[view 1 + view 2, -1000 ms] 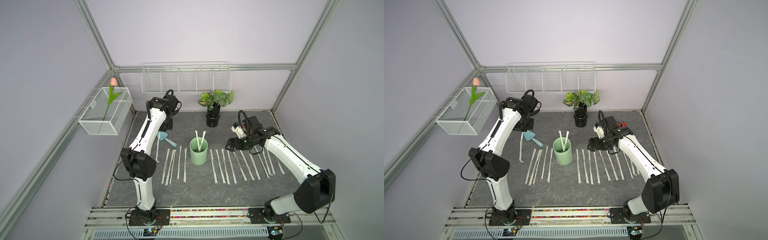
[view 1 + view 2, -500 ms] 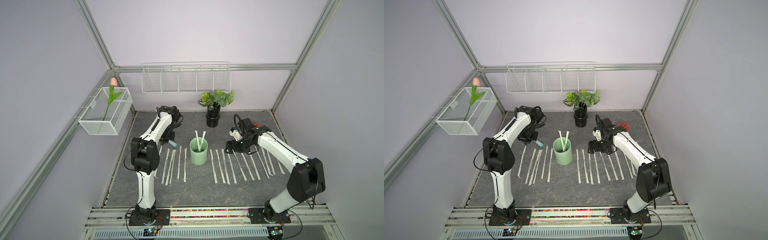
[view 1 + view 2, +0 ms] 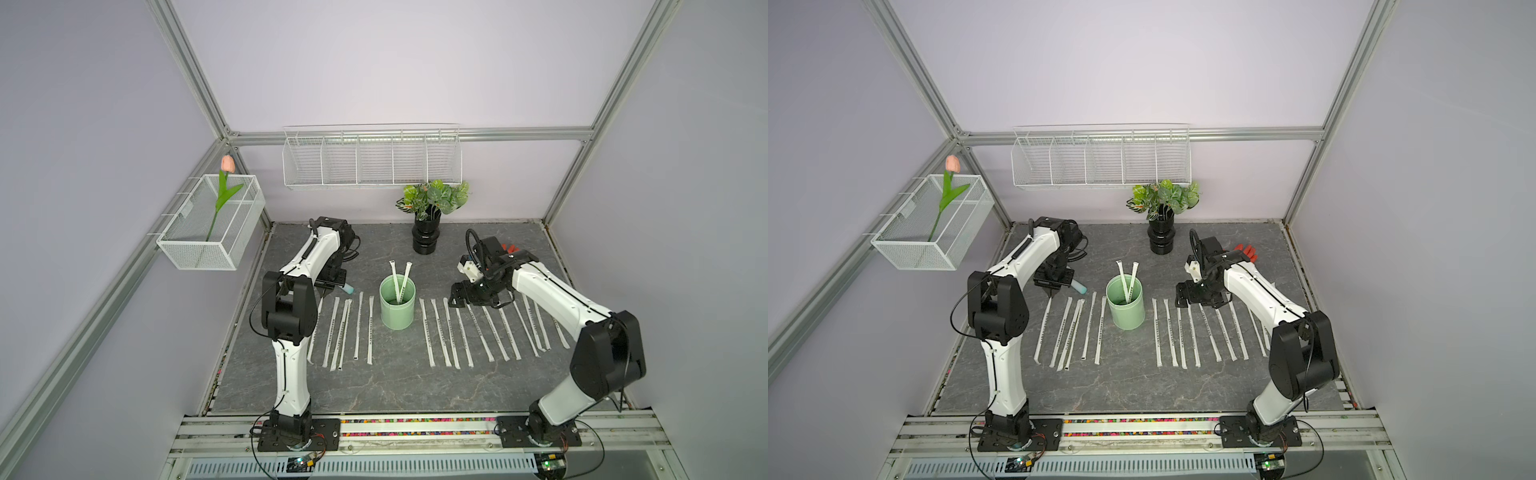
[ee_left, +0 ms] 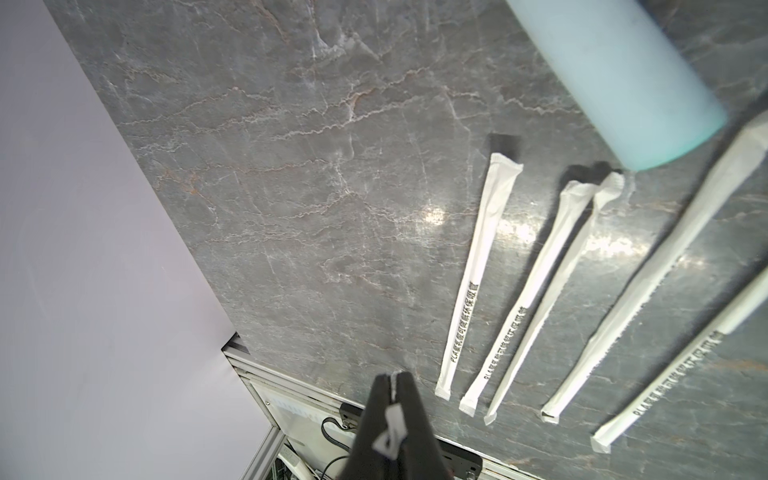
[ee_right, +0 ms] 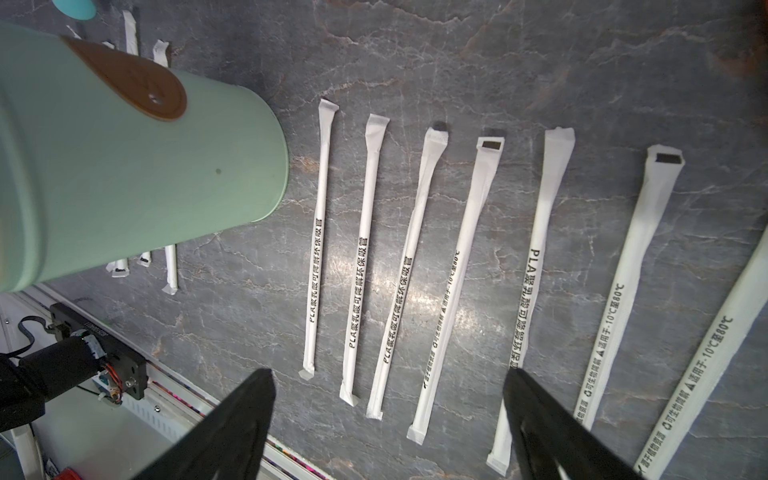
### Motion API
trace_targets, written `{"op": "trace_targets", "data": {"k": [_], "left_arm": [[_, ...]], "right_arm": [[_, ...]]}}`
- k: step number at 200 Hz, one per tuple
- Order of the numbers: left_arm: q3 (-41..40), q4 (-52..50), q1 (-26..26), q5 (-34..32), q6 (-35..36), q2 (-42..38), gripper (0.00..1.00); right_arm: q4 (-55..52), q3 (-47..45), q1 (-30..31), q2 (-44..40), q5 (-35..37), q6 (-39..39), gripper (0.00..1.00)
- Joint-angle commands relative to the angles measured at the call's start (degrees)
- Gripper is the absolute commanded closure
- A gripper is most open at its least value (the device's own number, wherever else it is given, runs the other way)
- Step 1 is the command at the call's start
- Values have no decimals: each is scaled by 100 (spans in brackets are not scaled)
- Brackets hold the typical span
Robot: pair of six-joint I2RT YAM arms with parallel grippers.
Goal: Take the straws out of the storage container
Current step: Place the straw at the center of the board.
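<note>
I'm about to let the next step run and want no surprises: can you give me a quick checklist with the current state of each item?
1. Mint cup emptied: not ok; two straws stand in it.
2. Cup upright: ok.
3. Free right pincer: ok; open, empty, above laid-out straws.
4. Free left pincer: not ok; shut on the leftmost straw.
5. That straw resting on the table: cannot tell.
</note>
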Motion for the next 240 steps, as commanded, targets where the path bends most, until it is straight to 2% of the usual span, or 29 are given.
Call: {"op": "trace_targets", "data": {"k": [1,74,240], "left_arm": [[1,130,66,149,176,152,91],[80,310,104,348,267,407,89],[15,529,305,341,401,677,83]], "right_arm": [[-129,119,32,130,18,-58,11],[-170,220,40,334,21,-64,11],[-205,316,33,573,28,-51,11]]}}
